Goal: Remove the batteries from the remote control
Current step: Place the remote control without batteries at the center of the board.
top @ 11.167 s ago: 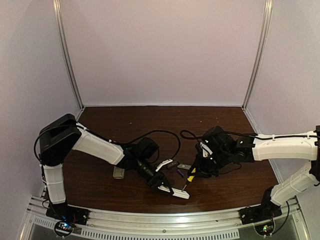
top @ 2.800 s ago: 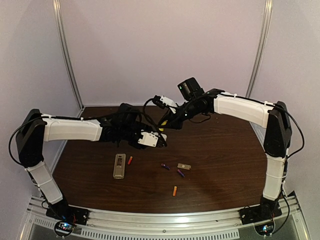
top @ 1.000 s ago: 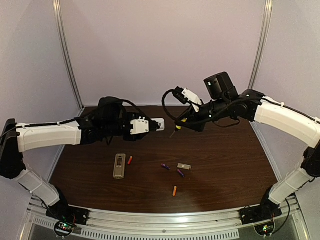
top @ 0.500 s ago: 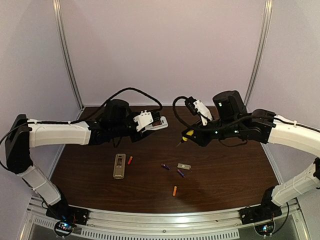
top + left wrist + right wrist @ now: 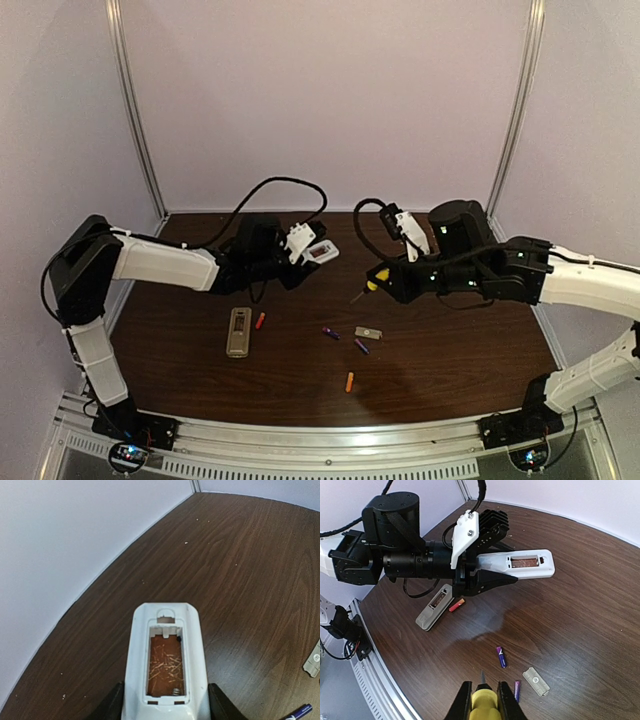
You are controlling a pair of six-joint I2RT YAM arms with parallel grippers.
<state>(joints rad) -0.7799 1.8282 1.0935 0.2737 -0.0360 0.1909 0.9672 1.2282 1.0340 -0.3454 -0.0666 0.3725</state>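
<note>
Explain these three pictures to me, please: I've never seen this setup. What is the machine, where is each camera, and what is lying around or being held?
This is a robot with two arms, the left arm and the right arm, bolted at the near edge of a brown table. One picture looks down from above and behind them; the other two come from a camera on each wrist, looking along the fingers. The left gripper holds a white remote above the table, its battery bay open and empty. The right gripper grips a yellow-handled screwdriver. On the table lie a grey remote, a red battery beside it, two purple batteries, a small grey cover plate and an orange battery.
</note>
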